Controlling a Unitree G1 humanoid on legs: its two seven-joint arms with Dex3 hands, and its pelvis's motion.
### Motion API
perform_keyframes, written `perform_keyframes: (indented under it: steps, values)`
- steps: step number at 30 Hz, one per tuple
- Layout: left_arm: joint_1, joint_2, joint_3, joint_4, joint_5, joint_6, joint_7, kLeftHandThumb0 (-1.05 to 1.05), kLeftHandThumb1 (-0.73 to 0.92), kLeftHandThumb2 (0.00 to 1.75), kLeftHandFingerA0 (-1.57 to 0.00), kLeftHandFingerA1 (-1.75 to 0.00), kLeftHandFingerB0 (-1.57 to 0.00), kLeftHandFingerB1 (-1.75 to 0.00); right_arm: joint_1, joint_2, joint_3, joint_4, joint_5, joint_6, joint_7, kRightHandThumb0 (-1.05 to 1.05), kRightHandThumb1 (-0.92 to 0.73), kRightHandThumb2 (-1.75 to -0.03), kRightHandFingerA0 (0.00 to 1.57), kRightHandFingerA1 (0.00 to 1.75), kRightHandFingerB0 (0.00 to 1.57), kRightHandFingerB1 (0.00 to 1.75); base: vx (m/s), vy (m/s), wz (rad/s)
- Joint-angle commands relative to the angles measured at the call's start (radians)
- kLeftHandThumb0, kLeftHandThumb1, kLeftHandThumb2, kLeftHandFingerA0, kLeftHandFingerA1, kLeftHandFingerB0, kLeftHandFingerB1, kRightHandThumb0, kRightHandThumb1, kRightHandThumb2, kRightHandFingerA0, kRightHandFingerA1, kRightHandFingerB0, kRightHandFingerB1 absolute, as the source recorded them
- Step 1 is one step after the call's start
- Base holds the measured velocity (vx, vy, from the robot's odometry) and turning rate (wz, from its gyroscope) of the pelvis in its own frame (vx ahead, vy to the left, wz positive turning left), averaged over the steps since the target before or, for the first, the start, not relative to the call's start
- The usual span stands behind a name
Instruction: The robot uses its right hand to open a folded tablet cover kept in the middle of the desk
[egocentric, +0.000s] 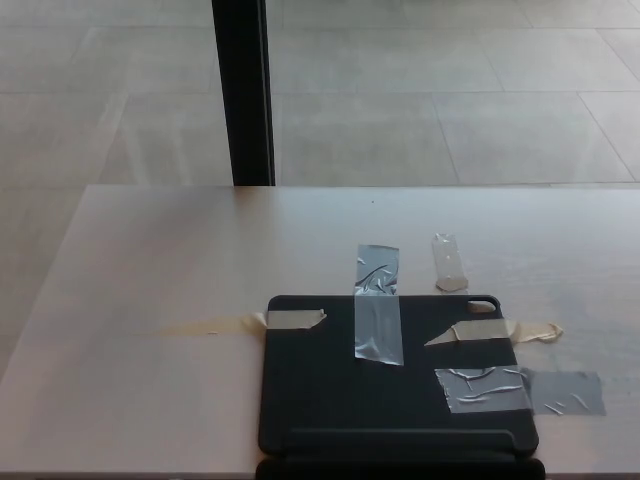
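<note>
A black folded tablet cover (390, 400) lies flat and closed near the front edge of the pale desk (180, 280). Strips of grey tape (378, 310) and beige tape (295, 320) hold it down along its far edge and right side. A further grey tape patch (480, 388) crosses its right edge onto the desk. Neither of my hands shows in the head view.
A small piece of clear tape (447, 262) is stuck on the desk just beyond the cover. A black post (243, 90) stands behind the desk's far edge on a tiled floor (450, 100).
</note>
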Motion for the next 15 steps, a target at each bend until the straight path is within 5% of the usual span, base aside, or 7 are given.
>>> perform_keyframes:
  steps: [1,4,5,6,7,10,15]
  values:
    - [0.042,0.015,0.007,0.005,-0.018,-0.001,-0.018,-0.78,0.74,0.62,-0.67,-0.86,-0.40,-0.64,-0.039,0.006,-0.652,0.588,0.416,-0.032,-0.382,-0.82,-0.80,-0.65,0.82,0.79,0.32,0.40,0.00,0.000,0.00]
    - [0.030,0.017,0.005,0.003,-0.017,0.008,-0.014,-0.76,0.73,0.62,-0.65,-0.84,-0.40,-0.64,-0.066,0.045,-0.732,0.657,0.435,-0.062,-0.532,-0.83,-0.81,-0.64,0.61,0.72,0.36,0.40,0.00,0.000,0.00]
    - [0.035,0.022,0.006,0.005,-0.018,0.009,-0.018,-0.76,0.73,0.62,-0.63,-0.82,-0.40,-0.63,-0.060,0.055,-0.740,0.712,0.442,-0.120,-0.572,-0.80,-0.64,-1.04,0.52,0.66,0.29,0.53,0.00,0.000,0.00]
    - [0.037,0.023,0.009,0.008,-0.019,0.006,-0.019,-0.79,0.56,1.04,-0.68,-0.84,-0.37,-0.66,-0.054,0.059,-0.742,0.739,0.436,-0.133,-0.590,-0.81,-0.83,-0.65,0.53,0.60,0.34,0.44,0.00,0.000,0.00]
    - [0.040,0.023,0.009,0.008,-0.020,0.004,-0.025,-0.78,0.73,0.62,-0.61,-0.83,-0.39,-0.65,-0.049,0.062,-0.746,0.760,0.437,-0.143,-0.597,-0.80,-0.82,-0.64,0.56,0.60,0.43,0.46,0.00,0.000,0.00]
    - [0.052,0.021,0.013,0.002,-0.026,0.009,-0.042,-0.77,0.74,0.62,-0.63,-0.85,-0.37,-0.64,-0.019,0.058,-0.752,0.894,0.442,-0.227,-0.627,-0.76,-0.84,-0.65,0.60,0.77,0.55,0.55,0.00,0.000,0.00]
    - [0.047,0.016,0.006,0.006,-0.018,0.003,-0.029,-0.77,0.74,0.62,-0.62,-0.82,-0.39,-0.62,-0.051,0.070,-0.844,0.959,0.535,-0.147,-0.604,-0.79,-0.92,-0.71,0.68,0.61,0.47,0.50,0.00,0.000,0.00]
